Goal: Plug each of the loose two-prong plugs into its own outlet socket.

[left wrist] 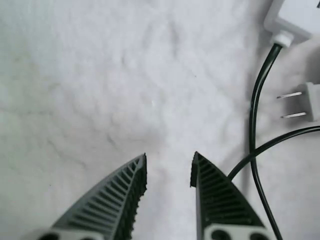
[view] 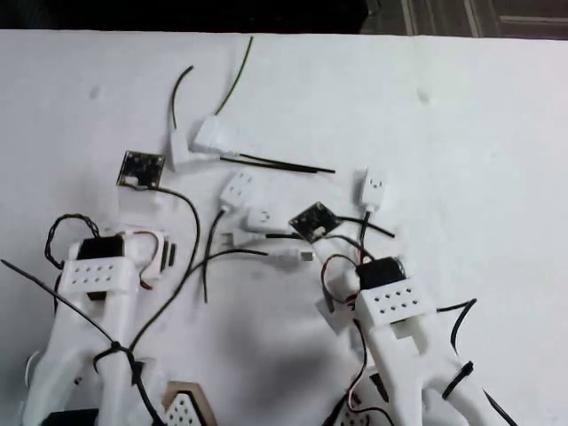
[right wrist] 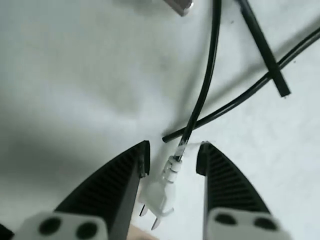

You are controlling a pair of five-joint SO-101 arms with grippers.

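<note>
In the left wrist view my left gripper (left wrist: 168,157) is open over bare white tabletop, nothing between its fingers. Off to one side lie a white two-prong plug (left wrist: 305,102) and a white outlet socket (left wrist: 295,15) with a black cable (left wrist: 257,100). My right gripper (right wrist: 172,147) is open too, and a small white two-prong plug (right wrist: 160,192) on a black cable (right wrist: 207,85) lies between its fingers, untouched. From above, several white plugs and sockets (view: 240,188) are scattered ahead of the left arm (view: 98,275) and the right arm (view: 395,302).
Loose black cables (view: 275,164) cross the white table (view: 461,115) between the pieces. One socket (view: 373,188) lies just beyond the right arm. Two more white pieces (view: 200,142) sit farther back. The table's far edge (view: 284,34) meets a dark background.
</note>
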